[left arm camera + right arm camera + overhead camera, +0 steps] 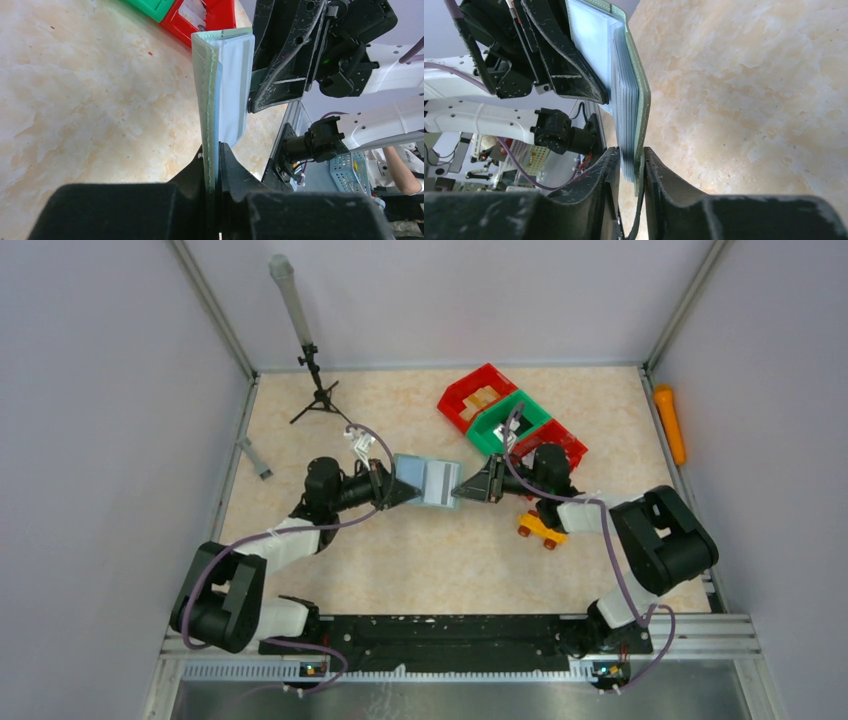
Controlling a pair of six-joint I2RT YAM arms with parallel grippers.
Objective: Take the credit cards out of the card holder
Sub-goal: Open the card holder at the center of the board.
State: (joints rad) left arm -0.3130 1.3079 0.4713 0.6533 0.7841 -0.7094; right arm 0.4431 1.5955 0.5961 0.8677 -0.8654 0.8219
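- The card holder (428, 482) is held up between the two arms, down-left of the green bin (510, 423) in the top view, toward the arm bases.
- It's lying partly opened, with the paler inside turned up toward the top camera and the grey-green cover showing along the edges.
- The left jaws are clamped tight on the edge of the holder farther from the green bin; in the left wrist view the cover is pinched right between them.
- The right jaws are closing on the holder's edge nearer the green bin, one on each side of the cover and a stack of clear sleeves (624, 120).
- Whether there are credit cards in the holder can't be made out from here.
- Two red bins (475, 395) are pressed up against the green bin, one on each side of it.
- A yellow toy car (541, 530) is parked on the desk (420, 560) on the near side of the green bin, under the right arm (600, 515).
- A small black tripod stand (318, 395) is set well off to the left of the green bin.
- An orange thing (670, 425) is lying off to the right of the green bin, at the desk's edge.
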